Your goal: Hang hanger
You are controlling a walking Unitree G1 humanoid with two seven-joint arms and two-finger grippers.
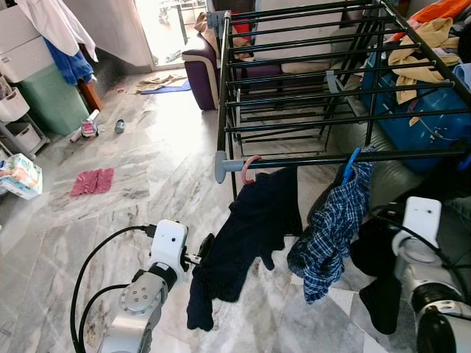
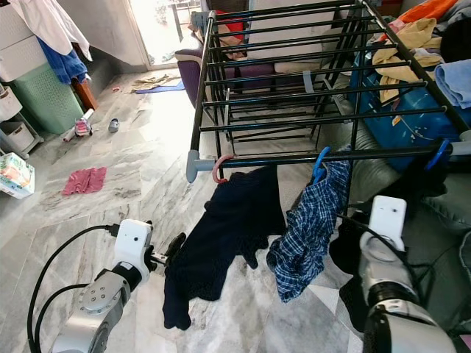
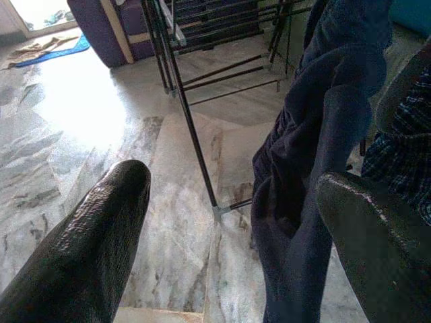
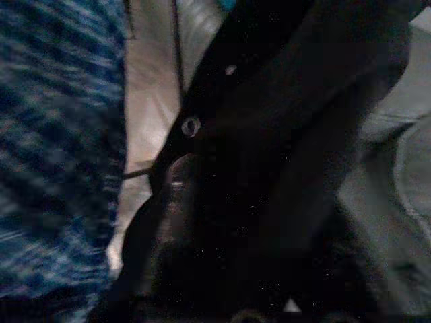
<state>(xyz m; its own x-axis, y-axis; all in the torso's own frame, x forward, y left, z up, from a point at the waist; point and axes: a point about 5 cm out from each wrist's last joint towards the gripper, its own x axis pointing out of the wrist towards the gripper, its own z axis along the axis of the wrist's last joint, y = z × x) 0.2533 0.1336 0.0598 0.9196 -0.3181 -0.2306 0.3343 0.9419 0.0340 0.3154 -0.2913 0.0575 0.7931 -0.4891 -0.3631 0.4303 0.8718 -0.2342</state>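
The glossy veined marble floor [image 1: 147, 176] is shining under a matt black metal drying rack [image 1: 309, 88], where a soft dark cloth garment [image 1: 250, 228] on a pink plastic hanger [image 1: 249, 168] and a woven blue checked shirt [image 1: 331, 228] are hanging, beside glossy black fingers [image 3: 87, 249].

Three hung garments: navy [image 1: 250, 228]; plaid [image 1: 331, 228]; black [image 1: 379, 272]; one rack [image 1: 294, 158]

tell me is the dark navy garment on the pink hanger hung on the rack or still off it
Hung. The pink hanger hooks over the rack's front bar, and the navy garment dangles from it. The open left gripper is beside the cloth.
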